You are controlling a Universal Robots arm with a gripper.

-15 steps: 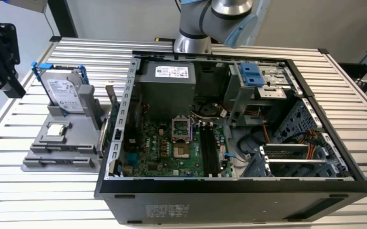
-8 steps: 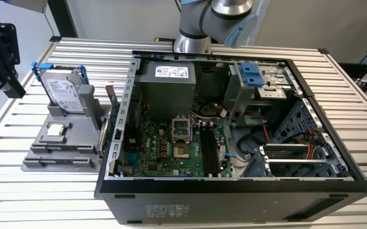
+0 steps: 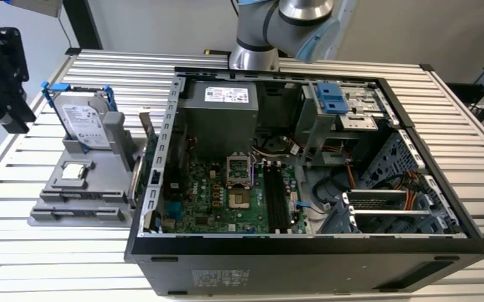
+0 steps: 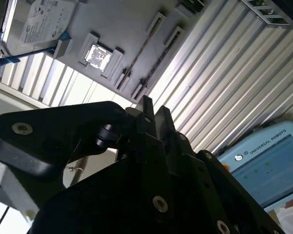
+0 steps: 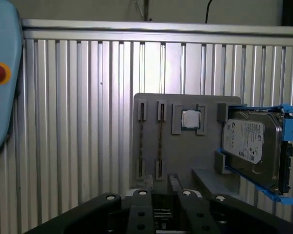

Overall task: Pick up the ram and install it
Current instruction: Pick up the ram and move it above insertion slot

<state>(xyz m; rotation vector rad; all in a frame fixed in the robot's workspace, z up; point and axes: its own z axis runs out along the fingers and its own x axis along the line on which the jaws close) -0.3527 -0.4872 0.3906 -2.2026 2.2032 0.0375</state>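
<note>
Two thin dark strips stand on edge in the long slots of a grey holder (image 5: pixel 205 161); they look like the ram (image 5: pixel 159 141), with a second stick (image 5: pixel 140 141) beside it. In the second wrist view the ram (image 4: pixel 145 44) is a fine line between the slot clips. My gripper (image 5: pixel 161 181) hovers well above the holder's slot end, apart from it. Its black fingers (image 4: pixel 146 105) stand a narrow gap apart with nothing between them. In the exterior view the holder (image 3: pixel 74 189) lies left of the open computer case (image 3: pixel 309 242), whose long dark memory slots (image 3: pixel 280 195) run along the motherboard.
A silver hard drive (image 5: pixel 249 141) in a blue frame stands at one end of the holder, with a small square processor chip (image 5: pixel 189 118) beside it. A pale blue control tablet (image 5: pixel 0 83) is held up over the edge of the ribbed metal table. The arm's base (image 3: pixel 259 38) rises behind the case.
</note>
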